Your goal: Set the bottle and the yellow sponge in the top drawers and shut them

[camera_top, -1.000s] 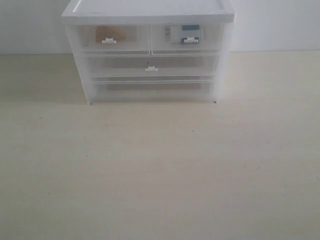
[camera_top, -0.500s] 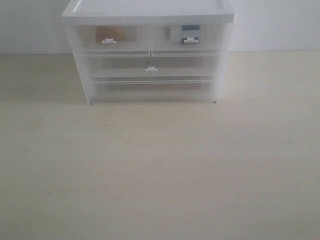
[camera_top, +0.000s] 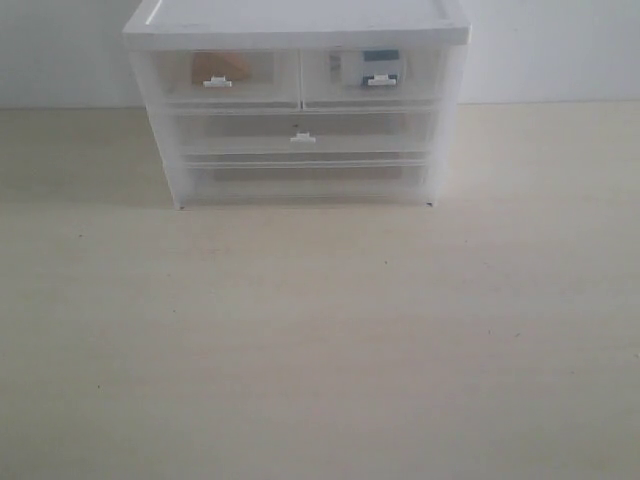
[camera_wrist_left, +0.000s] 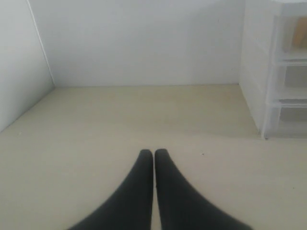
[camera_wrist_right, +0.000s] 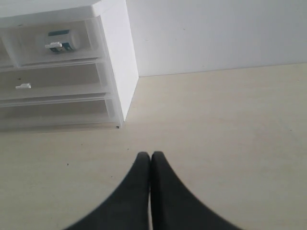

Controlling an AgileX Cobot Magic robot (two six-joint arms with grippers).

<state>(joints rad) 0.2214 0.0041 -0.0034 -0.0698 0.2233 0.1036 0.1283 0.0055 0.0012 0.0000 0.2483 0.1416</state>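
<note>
Bottle insp.: we find it inside the right-hand one of the top drawers, its teal body and white cap showing through the clear front. Yellow sponge sits in the left-hand top drawer, likewise behind its front. Both fronts appear flush w/ the white unit. The exterior view is head-on, but the right wrist view, at an angle, shows no gap on the right drawer either. We rate closure as probable.

Left gripper: fingers pressed together, nothing btwn them, over the table, off to one side of the unit. Right gripper: same cond., fingers together, empty, near the unit's other side. Neither arm shows in the exterior view.

Our assessment: both items stowed, both drawers closed. Task approx. complete, and we see nothing outstanding.
</note>
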